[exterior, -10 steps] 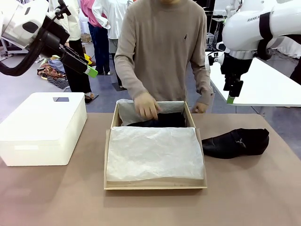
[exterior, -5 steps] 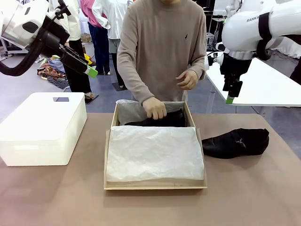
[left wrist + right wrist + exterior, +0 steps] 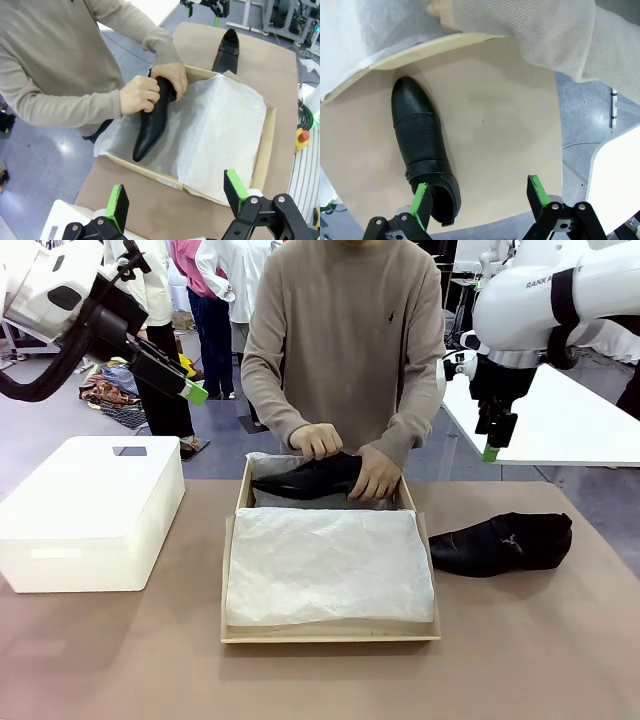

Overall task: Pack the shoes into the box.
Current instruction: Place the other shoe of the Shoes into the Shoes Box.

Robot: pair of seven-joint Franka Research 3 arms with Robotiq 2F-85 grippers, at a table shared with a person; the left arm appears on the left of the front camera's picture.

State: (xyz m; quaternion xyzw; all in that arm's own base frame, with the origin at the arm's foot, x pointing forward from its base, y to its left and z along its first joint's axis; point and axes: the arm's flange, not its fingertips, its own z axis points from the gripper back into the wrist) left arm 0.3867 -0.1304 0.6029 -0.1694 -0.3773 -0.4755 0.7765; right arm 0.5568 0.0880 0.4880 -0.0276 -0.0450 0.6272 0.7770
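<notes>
black leather shoe (image 3: 300,480) at the far end of the box (image 3: 330,633), now raised to the rim and held by both of the person's hands (image 3: 375,472). a second earlier one hand alone pressed it low inside the box, beside the tissue paper (image 3: 330,565). judged: this shoe is being reseated, so it is not yet packed. second shoe (image 3: 500,543) unmoved, lying on the counter (image 3: 540,660) just beside the box's right wall, with the right gripper (image 3: 490,445) hanging above it. left gripper (image 3: 195,392) held high at the robot's left, near the white bin (image 3: 90,510). both grippers have stayed released, jaws wide, grasping nothing. the counter shoe must still go in.
</notes>
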